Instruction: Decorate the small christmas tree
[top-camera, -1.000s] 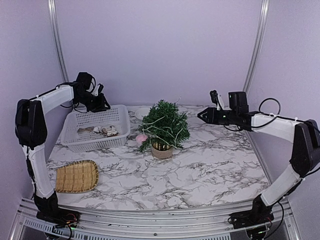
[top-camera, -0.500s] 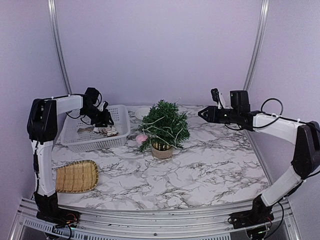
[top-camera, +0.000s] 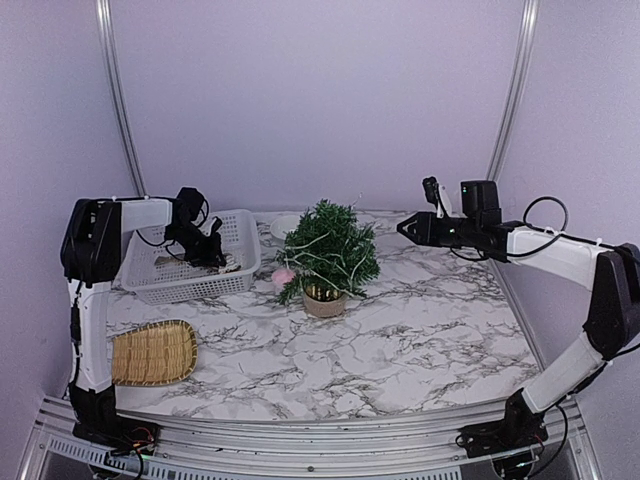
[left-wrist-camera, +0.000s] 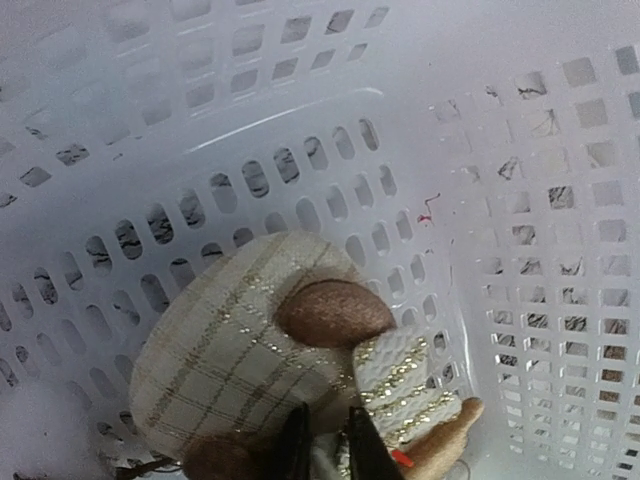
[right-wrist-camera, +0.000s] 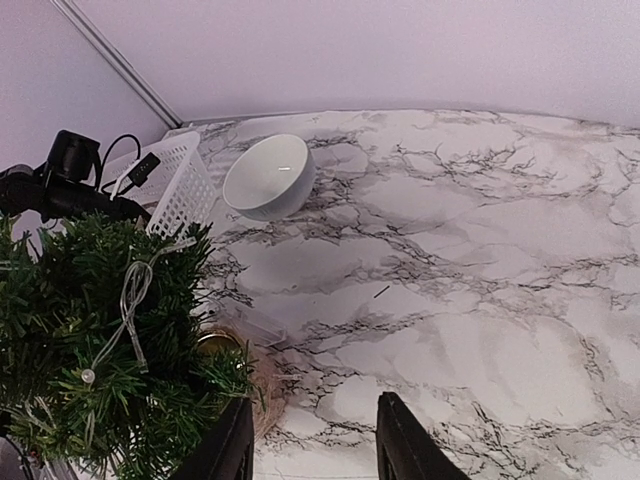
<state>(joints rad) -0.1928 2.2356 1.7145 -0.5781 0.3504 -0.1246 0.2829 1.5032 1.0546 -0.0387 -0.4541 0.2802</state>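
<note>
The small christmas tree (top-camera: 328, 250) stands mid-table toward the back edge. It is probably light and tippy with springy branches, so it is best steadied by its woven pot (top-camera: 323, 298). The white plastic basket (top-camera: 195, 288) at the back-left corner holds a plaid fabric ornament (left-wrist-camera: 230, 350), pinched by the left gripper (left-wrist-camera: 325, 450). The right gripper (right-wrist-camera: 315, 440) hovers spread and empty.

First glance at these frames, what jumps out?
The small christmas tree stands mid-table, strung with a light wire. The left gripper is down inside the white basket at rear left, over a plaid fabric ornament; the right gripper hangs open to the tree's right.
</note>
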